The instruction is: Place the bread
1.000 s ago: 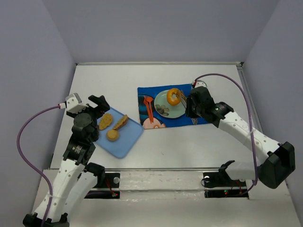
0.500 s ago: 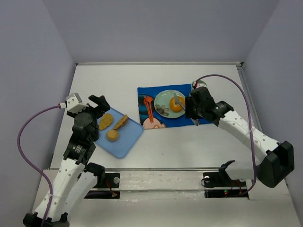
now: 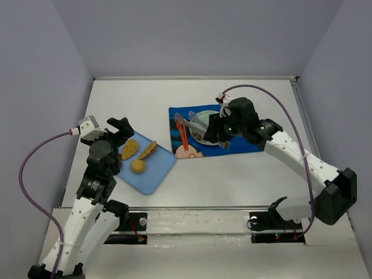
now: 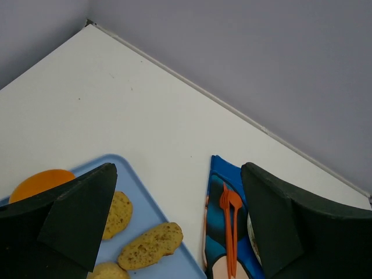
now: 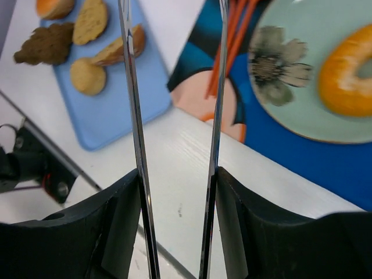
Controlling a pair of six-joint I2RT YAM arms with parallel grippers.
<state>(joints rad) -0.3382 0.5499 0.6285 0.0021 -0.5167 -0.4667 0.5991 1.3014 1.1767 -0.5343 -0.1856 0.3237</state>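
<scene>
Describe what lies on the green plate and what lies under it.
A ring-shaped bread lies on the plate, beside its printed flower. Under it is the blue mat; the part beneath is covered.

Blue cartoon-print placemat (image 3: 174, 125), flat on white bench (image 3: 145, 96), toward 3 o'clock of centre. Orange plastic utensils (image 3: 184, 138) on placemat's 9 o'clock side, lying side by side, heads toward 12 o'clock. Pale cartoon face (image 3: 189, 152) printed at placemat's 7 o'clock corner. Plain lilac-grey walls (image 3: 192, 35) closing bench at 9, 12 and 3 o'clock.
</scene>
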